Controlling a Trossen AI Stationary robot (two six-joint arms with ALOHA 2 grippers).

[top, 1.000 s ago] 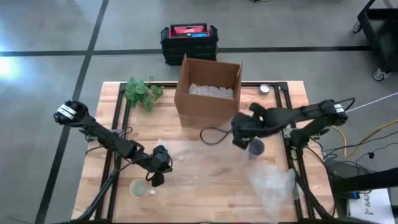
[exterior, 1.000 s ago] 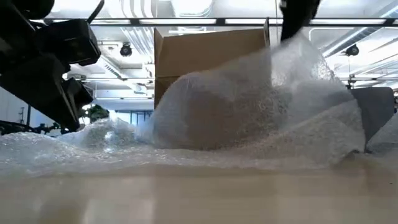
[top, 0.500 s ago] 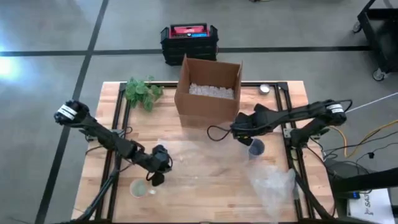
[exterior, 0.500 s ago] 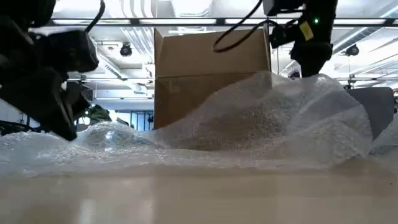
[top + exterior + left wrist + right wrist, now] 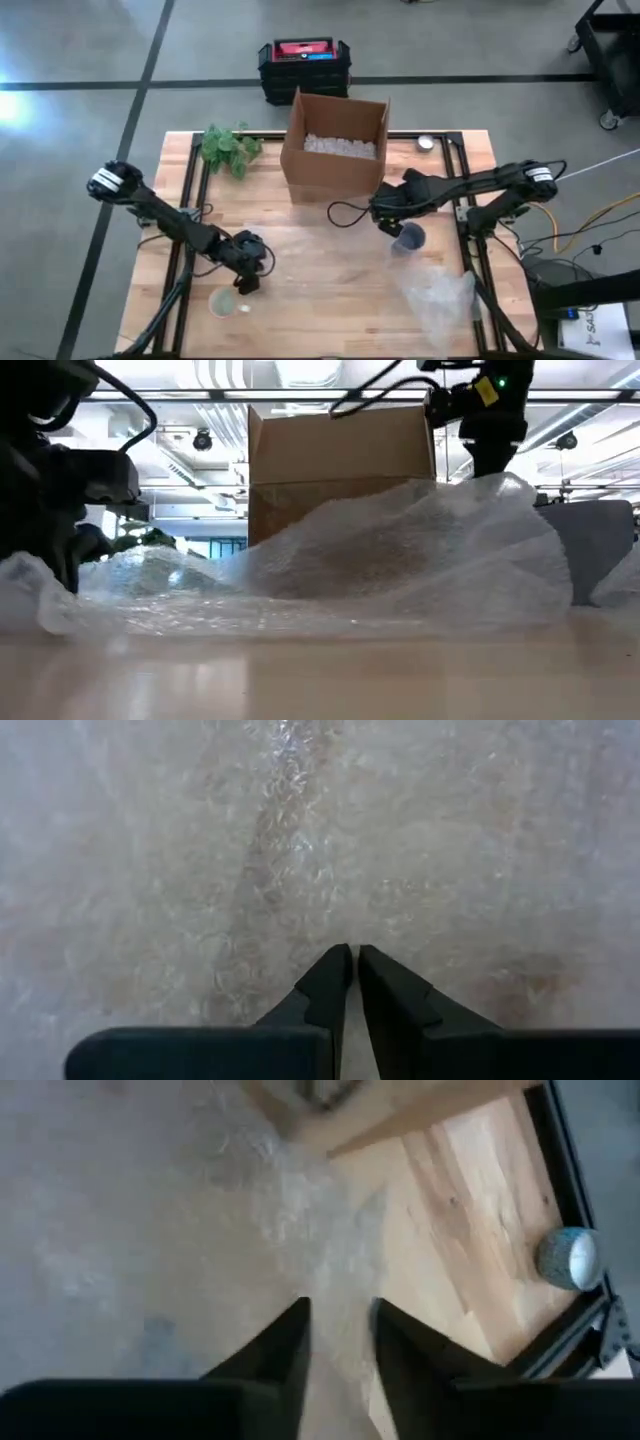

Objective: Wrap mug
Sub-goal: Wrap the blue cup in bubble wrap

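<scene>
The left gripper [image 5: 352,956] has its jaws clamped on the bubble wrap [image 5: 400,560] spread across the tabletop [image 5: 330,290], while the right gripper [image 5: 338,1316], jaws apart, hovers over the wrap near the cardboard box [image 5: 335,145].

The left gripper [image 5: 352,952], its dark fingers [image 5: 325,982] nearly touching, points into clear bubble wrap [image 5: 300,840] filling the view.

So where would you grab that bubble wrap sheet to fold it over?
Probably at a free edge. The bubble wrap lies loose on the table, humped near the box, so a thin edge pinched from above suits two fingers best. The left gripper already sits shut at the left edge; the right gripper, open, could take the raised right side.
</scene>
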